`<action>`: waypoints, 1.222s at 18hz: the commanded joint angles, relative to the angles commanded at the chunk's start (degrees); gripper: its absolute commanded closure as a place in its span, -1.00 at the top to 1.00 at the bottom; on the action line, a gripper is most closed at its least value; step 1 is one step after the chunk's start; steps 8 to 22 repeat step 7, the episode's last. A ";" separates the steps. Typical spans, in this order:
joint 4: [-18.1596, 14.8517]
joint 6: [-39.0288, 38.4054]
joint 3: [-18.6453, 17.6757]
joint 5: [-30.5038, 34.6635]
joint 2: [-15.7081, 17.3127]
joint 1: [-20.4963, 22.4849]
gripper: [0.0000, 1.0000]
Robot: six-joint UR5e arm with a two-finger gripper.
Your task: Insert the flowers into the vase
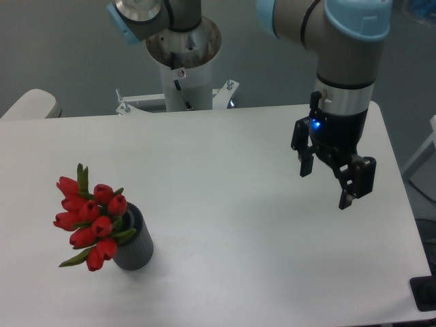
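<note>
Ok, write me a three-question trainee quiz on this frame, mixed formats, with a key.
1. True or false: the flowers are lying flat on the table, away from the vase.
2. Multiple choice: what is the tool doing? A) gripping the flowers B) open and empty above the right part of the table C) closed on the vase rim
3. Fill in: the flowers lean out of the vase toward the ____ side of the picture.

Key:
1. False. The stems sit in the vase.
2. B. The fingers are spread with nothing between them, far from the vase.
3. Left.
</note>
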 joint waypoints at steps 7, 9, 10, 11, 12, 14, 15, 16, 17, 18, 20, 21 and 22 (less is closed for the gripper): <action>0.09 -0.09 0.53 0.09 -0.44 -0.62 1.00; 0.09 -0.09 0.53 0.09 -0.44 -0.62 1.00; 0.09 -0.09 0.53 0.09 -0.44 -0.62 1.00; 0.09 -0.09 0.53 0.09 -0.44 -0.62 1.00; 0.09 -0.09 0.53 0.09 -0.44 -0.62 1.00; 0.09 -0.09 0.53 0.09 -0.44 -0.62 1.00; 0.09 -0.09 0.53 0.09 -0.44 -0.62 1.00; 0.09 -0.09 0.53 0.09 -0.44 -0.62 1.00; 0.09 -0.09 0.53 0.09 -0.44 -0.62 1.00; 0.09 -0.09 0.53 0.09 -0.44 -0.62 1.00; 0.09 -0.09 0.53 0.09 -0.44 -0.62 1.00; 0.09 -0.09 0.53 0.09 -0.44 -0.62 1.00; 0.09 -0.09 0.53 0.09 -0.44 -0.62 1.00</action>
